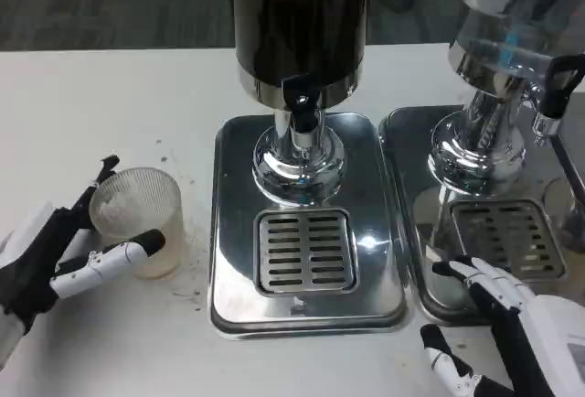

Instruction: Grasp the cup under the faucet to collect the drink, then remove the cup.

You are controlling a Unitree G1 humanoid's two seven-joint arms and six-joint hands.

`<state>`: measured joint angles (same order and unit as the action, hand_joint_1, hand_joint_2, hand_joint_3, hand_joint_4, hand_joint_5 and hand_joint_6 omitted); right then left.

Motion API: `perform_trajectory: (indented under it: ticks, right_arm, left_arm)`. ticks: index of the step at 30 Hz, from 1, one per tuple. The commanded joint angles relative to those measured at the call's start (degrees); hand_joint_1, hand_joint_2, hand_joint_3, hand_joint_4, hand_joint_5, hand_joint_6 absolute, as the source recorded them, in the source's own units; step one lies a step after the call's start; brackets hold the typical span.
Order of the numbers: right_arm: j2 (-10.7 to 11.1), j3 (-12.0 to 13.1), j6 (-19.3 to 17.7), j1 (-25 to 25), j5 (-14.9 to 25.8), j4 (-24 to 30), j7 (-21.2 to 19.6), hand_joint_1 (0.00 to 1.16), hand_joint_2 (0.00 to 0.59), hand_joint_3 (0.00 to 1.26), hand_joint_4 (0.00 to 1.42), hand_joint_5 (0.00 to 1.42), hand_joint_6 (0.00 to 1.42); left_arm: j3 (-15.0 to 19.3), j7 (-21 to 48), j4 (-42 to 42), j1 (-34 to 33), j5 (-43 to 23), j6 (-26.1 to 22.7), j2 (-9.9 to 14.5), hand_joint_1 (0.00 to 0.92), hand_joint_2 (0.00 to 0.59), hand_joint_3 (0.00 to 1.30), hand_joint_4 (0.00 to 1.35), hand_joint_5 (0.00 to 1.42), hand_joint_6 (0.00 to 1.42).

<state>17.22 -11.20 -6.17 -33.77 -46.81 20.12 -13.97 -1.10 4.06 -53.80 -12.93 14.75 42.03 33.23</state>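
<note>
Cup (139,220) was seen at nine o'clock on the white table (91,95), well left of the grate (303,251), and looked empty. It was not yet held by the left hand (64,255), which was open with fingers on both sides of it. To do this step well, the cup should be kept straight up and slid to the grate, right below the black tap (301,101) at twelve o'clock. At five o'clock, the right hand (498,324) was spread wide with nothing in it.
</note>
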Motion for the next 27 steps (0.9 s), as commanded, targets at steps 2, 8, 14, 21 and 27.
perform_trajectory:
  ticks: [2, 8, 14, 21, 27]
  right_arm:
    - [-0.33, 0.28, -0.15, -0.06, 0.32, -0.04, -0.2, 0.45, 0.421, 0.25, 0.15, 0.16, 0.31]
    - [-0.51, 0.34, -0.09, -0.38, 0.17, 0.18, -0.12, 0.45, 0.422, 0.26, 0.15, 0.17, 0.31]
    - [-0.59, 0.34, -0.08, -0.64, -0.04, 0.45, -0.1, 0.47, 0.427, 0.26, 0.16, 0.17, 0.32]
    - [-0.77, 0.18, -0.15, -0.81, -0.08, 0.48, -0.22, 0.48, 0.424, 0.26, 0.16, 0.17, 0.32]
    - [-1.27, -0.27, -0.08, -1.5, -1.1, 0.71, -0.92, 0.51, 0.424, 0.28, 0.17, 0.18, 0.34]
  left_arm:
    - [-2.01, -3.91, -0.85, -0.74, 4.42, -1.57, 0.88, 0.245, 0.004, 0.0, 0.0, 0.1, 0.23]
    - [-3.33, -7.73, -0.71, -0.95, 6.94, -3.61, 0.84, 0.262, 0.005, 0.0, 0.0, 0.12, 0.24]
    - [-4.0, -10.18, -0.39, -0.81, 7.65, -5.62, 0.45, 0.281, 0.005, 0.0, 0.04, 0.18, 0.29]
    - [-5.08, -14.04, 1.08, -0.18, 9.01, -7.16, -0.06, 0.291, 0.015, 0.03, 0.17, 0.31, 0.45]
    - [-6.84, -16.1, 2.2, -0.33, 11.05, -7.97, 0.01, 0.295, 0.024, 0.07, 0.25, 0.39, 0.6]
